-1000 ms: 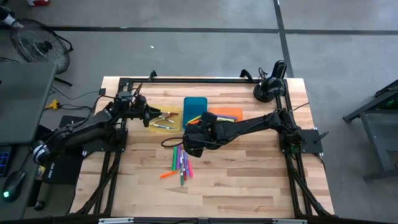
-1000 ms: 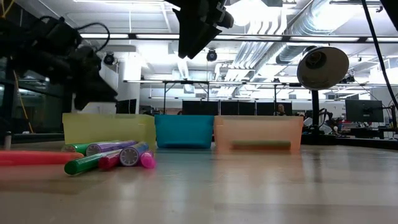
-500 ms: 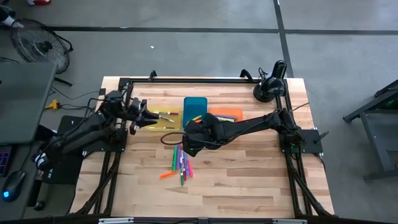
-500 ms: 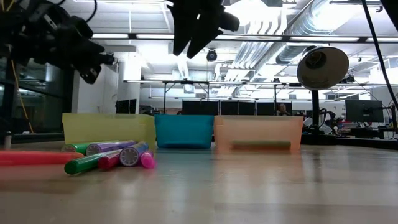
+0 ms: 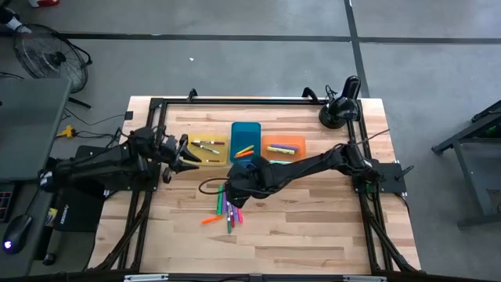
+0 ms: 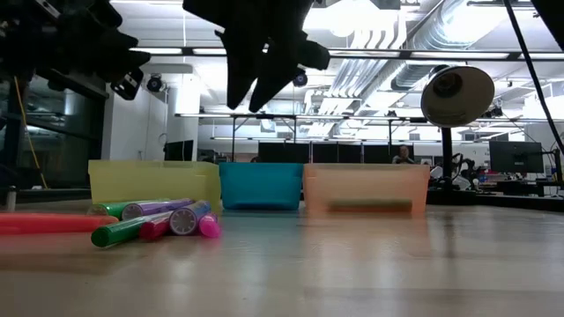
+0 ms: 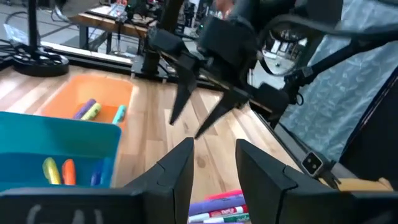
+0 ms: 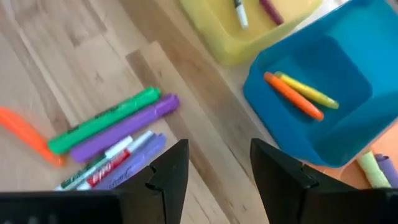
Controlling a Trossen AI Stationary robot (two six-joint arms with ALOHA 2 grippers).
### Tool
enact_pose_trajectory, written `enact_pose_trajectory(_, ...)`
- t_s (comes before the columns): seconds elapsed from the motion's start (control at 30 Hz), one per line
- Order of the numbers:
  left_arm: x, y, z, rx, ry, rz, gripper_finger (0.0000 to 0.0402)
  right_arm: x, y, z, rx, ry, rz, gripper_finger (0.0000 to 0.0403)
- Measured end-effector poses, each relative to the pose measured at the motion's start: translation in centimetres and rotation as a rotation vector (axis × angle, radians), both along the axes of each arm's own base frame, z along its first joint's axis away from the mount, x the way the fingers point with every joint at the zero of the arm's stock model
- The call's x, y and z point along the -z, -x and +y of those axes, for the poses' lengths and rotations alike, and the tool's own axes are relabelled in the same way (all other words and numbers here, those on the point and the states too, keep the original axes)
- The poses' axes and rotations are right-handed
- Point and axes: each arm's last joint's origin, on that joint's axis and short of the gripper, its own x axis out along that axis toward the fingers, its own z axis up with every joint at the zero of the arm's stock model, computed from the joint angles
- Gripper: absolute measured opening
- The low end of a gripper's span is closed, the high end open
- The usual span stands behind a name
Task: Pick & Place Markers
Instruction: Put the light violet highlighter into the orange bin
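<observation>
The right gripper, open and empty, hangs above the markers lying loose on the table; they look light, stiff and smooth, best gripped mid-barrel.

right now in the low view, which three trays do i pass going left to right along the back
yellow tray → blue tray → orange tray

You have three rectangular plastic trays side by side — yellow, blue, orange — on the wooden table, with a black desk lamp at its corner.
</observation>
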Motion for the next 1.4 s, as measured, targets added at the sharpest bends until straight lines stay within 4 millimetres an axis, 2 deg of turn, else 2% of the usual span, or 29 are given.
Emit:
enact_pose_trajectory(0.37, 0.1, -0.5, -3.2, 0.007, -0.053, 0.0, 0.0117, 1.2, -0.4, 1.6, 0.104, 0.0, -0.074, 0.0157)
enact_pose_trajectory(0.8, 0.3, -1.5, -6.1, 0.048, -0.1, 0.003, 0.0117, 6.1, -2.5, 2.5, 0.12, -0.056, -0.085, 0.0151)
enact_pose_trajectory(1.13, 0.8, -2.6, -7.6, 0.078, -0.109, 0.008, 0.0117, 8.3, -3.0, 2.4, 0.157, -0.071, -0.067, 0.0149)
enact_pose_trajectory(1.4, 1.3, -3.3, -7.9, 0.073, -0.114, 0.027, 0.0117, 9.5, -3.3, 2.8, 0.167, -0.117, -0.065, 0.0149)
